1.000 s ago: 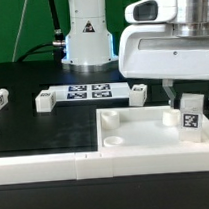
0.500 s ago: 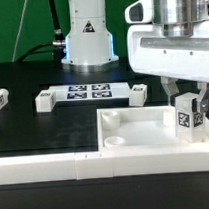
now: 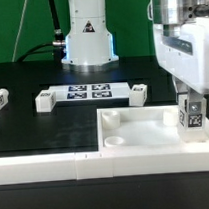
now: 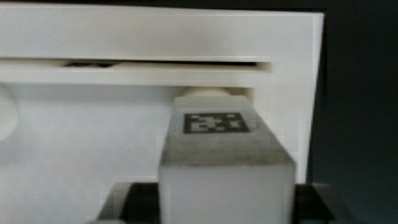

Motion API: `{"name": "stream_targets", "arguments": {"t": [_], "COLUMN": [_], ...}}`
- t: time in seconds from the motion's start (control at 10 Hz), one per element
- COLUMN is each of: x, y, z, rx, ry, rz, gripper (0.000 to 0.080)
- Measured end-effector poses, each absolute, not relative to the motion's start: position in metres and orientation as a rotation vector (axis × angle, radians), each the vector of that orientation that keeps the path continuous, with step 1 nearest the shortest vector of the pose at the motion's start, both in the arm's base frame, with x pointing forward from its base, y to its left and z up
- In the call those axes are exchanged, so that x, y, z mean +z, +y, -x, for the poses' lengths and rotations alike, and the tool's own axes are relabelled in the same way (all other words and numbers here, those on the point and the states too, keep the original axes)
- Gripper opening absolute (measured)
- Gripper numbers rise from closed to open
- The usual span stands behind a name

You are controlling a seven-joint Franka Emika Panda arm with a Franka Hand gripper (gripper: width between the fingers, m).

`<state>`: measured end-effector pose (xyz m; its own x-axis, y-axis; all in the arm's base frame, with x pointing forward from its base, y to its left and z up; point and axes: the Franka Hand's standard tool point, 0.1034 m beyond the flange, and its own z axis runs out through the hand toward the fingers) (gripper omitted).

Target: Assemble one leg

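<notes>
My gripper [image 3: 190,102] is shut on the leg [image 3: 191,117], a stubby white block with a black-and-white tag on its face. It holds the leg upright over the right part of the large white square piece [image 3: 144,132], near its right-hand corner. I cannot tell whether the leg touches the piece. In the wrist view the leg [image 4: 222,155] fills the middle between my two dark fingers [image 4: 143,205], with the white square piece [image 4: 107,100] beyond it. My gripper [image 4: 222,205] is at that picture's edge.
Three more legs lie on the black table: one at the exterior view's left [image 3: 0,98], one beside the marker board [image 3: 44,100], one right of it [image 3: 139,91]. The marker board [image 3: 89,91] lies in front of the robot base [image 3: 86,33]. A white rail [image 3: 56,168] runs along the front.
My gripper has turned with the leg still in it, and the leg now stands straighter over the square piece's right side.
</notes>
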<state>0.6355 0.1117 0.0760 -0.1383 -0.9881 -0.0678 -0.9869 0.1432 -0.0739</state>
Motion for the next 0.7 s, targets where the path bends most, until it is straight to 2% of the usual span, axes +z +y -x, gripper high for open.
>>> {"name": "stream_targets", "arguments": {"t": [0.2,0.6,0.7], "x": [0.0759,0.0758,0.0755], "y": [0.1116,0.1095,0.1098], "z": [-0.6349,-0.6345,-0.6343], "rx": [0.007,0.012,0.012], "ry": [2.424,2.379,2.375], "rz": [1.827,1.892,1.898], "gripper": [0.0292,0.0292,0.0458]}}
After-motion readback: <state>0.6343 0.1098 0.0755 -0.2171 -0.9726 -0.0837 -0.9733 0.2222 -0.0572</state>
